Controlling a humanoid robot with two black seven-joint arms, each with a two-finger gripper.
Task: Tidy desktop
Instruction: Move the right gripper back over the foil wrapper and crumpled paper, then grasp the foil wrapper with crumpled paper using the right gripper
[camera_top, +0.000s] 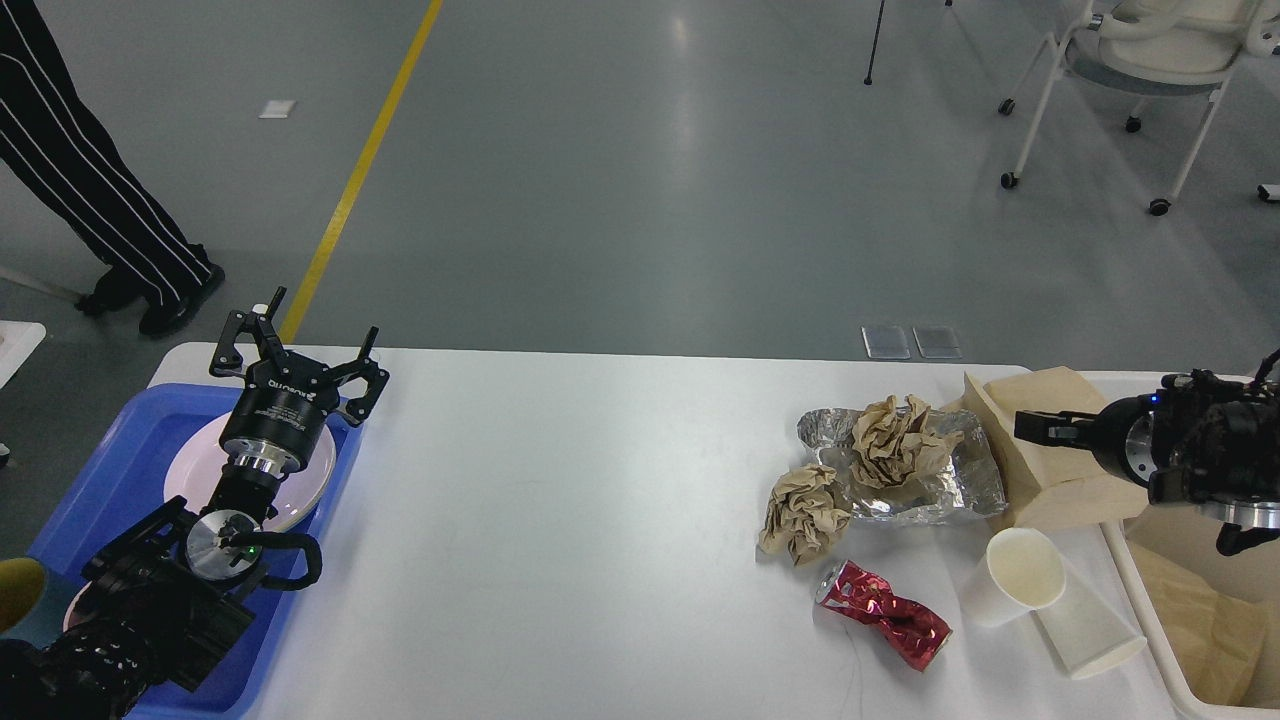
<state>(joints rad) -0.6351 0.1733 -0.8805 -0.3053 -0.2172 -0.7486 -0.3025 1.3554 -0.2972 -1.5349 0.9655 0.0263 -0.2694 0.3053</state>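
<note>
Most of the surface (560, 520) is bare mid-span; trash crowds its right edge. Left gripper (297, 345) gapes wide, empty, over the blue tray (110, 470). Right gripper (1040, 428): can't tell.

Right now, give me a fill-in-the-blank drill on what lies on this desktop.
1. The crushed can is ____ in colour.
2. The white plate lies in a ____ tray.
3. One crumpled paper ball sits on a sheet of ____.
4. The left pincer over the plate stands ____, holding nothing.

Missing words: red; blue; foil; open
</note>
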